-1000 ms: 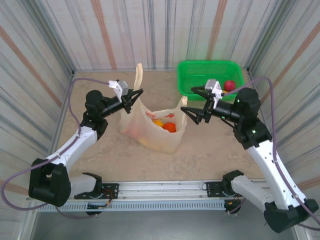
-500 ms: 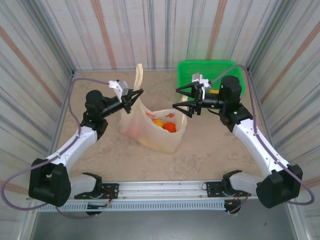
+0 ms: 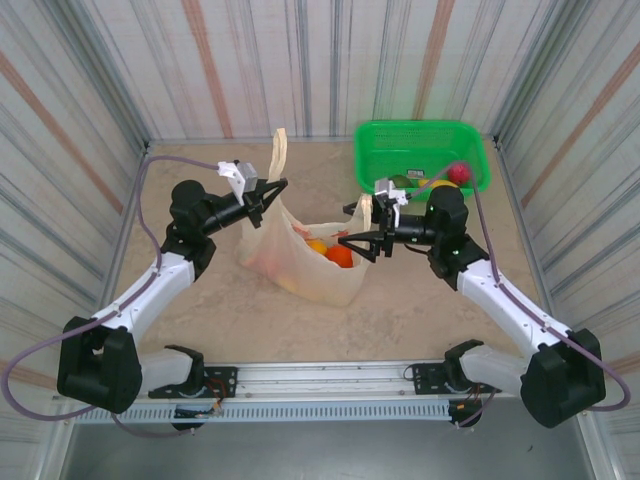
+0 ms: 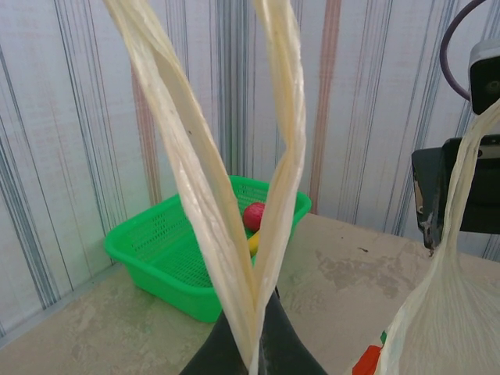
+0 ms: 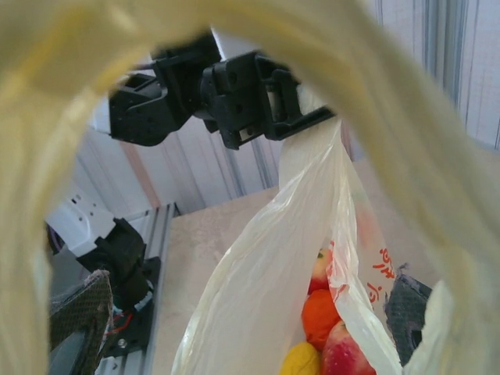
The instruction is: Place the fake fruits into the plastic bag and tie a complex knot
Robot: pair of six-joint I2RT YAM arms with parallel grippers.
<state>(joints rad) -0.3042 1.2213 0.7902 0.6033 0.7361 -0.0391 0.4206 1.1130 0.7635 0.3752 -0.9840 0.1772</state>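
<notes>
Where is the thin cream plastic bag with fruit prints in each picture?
Top external: cream plastic bag at picture centre.
Left wrist: handle strips rise mid-frame; body lower right.
Right wrist: handle rings the picture; body lower centre.
Shared landmark: left fingers pinching its handle.

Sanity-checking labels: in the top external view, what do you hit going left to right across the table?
left gripper → plastic bag → green basket
</notes>
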